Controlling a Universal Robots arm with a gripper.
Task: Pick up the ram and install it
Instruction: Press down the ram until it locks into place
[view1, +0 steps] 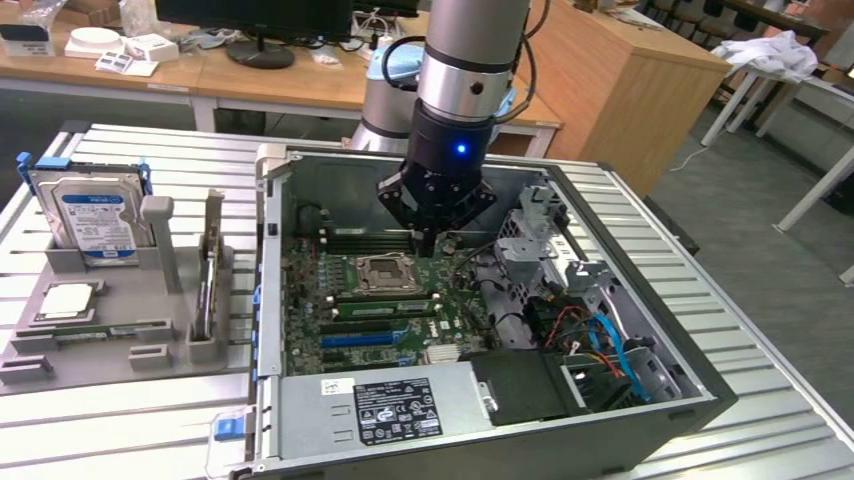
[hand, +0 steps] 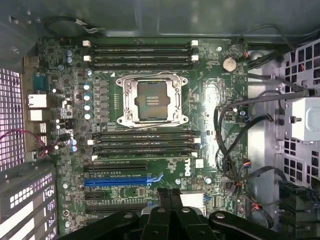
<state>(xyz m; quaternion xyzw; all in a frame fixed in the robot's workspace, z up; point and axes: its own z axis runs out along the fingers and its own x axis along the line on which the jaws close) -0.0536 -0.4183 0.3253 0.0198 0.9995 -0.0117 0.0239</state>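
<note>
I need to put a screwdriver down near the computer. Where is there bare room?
Bare ribbed table lies in front of the grey parts holder, beside the computer case, and past its far side. Crowded: the holder with hard drive and memory stick, and inside the case under the shut gripper.

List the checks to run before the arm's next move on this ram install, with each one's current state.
1. Hand shut: ok, its fingers meet.
2. Hand carrying something: not ok, nothing shows between the fingers.
3. Ram available: ok, a stick stands on edge in the grey holder.
4. Hand over the motherboard, inside the case: ok.
5. Memory slots free of cables: ok.
6. A stick already seated in a slot: cannot tell.
</note>
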